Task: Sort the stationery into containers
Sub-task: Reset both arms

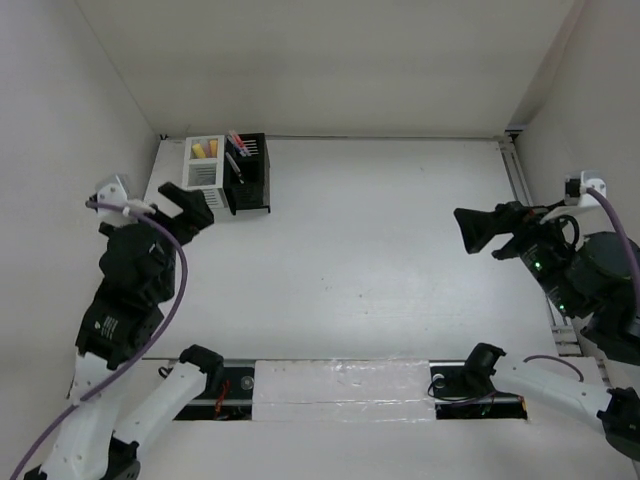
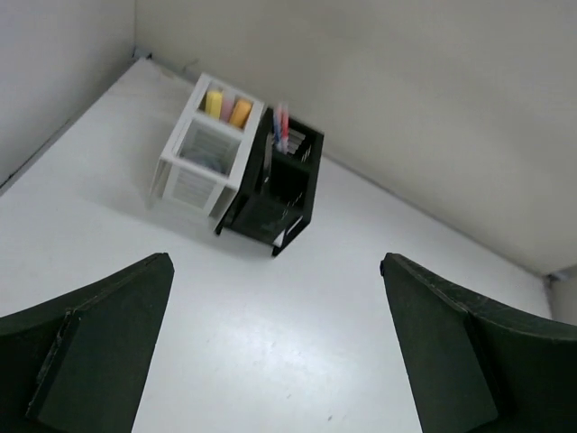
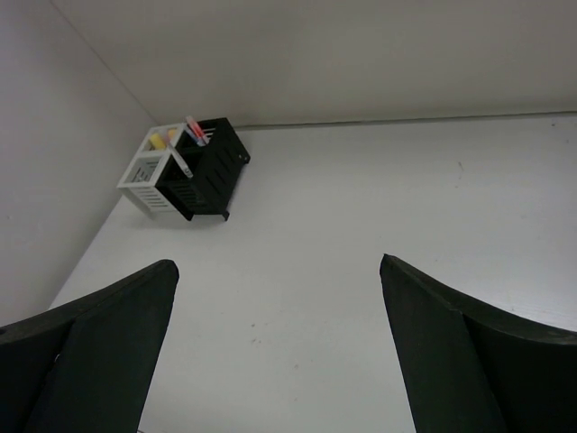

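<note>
Lab booth (bare white walls (image 1: 300, 60))

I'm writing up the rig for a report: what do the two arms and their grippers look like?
Both arms have white lower links and black upper joints. The left gripper and right gripper are black, with two broad, wedge-shaped fingers. A purple cable runs along each arm to a white plug.

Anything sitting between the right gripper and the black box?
Nothing: only bare table between the right gripper and the black box, as the right wrist view shows.
</note>
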Action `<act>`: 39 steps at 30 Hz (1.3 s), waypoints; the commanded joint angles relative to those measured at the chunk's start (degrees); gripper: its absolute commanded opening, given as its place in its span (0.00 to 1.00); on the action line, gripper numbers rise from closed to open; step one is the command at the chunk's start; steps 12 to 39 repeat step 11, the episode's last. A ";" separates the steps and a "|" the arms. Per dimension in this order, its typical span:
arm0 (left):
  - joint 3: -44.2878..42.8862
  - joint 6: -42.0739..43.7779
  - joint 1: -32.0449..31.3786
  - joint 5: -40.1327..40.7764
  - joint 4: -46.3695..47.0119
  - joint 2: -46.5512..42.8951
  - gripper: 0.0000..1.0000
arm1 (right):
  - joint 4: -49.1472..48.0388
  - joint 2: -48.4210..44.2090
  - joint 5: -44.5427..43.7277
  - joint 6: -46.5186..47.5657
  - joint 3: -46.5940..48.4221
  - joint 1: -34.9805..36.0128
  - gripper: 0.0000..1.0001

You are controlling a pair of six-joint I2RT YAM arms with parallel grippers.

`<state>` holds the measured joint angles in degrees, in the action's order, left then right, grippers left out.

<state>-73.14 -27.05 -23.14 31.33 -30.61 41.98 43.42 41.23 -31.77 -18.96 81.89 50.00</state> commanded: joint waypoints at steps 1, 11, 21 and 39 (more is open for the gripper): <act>10.28 3.49 0.11 -4.78 4.77 -7.94 1.00 | 2.55 -2.82 -2.86 1.21 -1.02 0.54 1.00; 17.51 -0.10 0.11 -2.59 3.54 -14.03 1.00 | 1.41 -6.69 -4.62 1.21 -4.02 0.54 1.00; 17.51 -0.10 0.11 -2.59 3.54 -14.03 1.00 | 1.41 -6.69 -4.62 1.21 -4.02 0.54 1.00; 17.51 -0.10 0.11 -2.59 3.54 -14.03 1.00 | 1.41 -6.69 -4.62 1.21 -4.02 0.54 1.00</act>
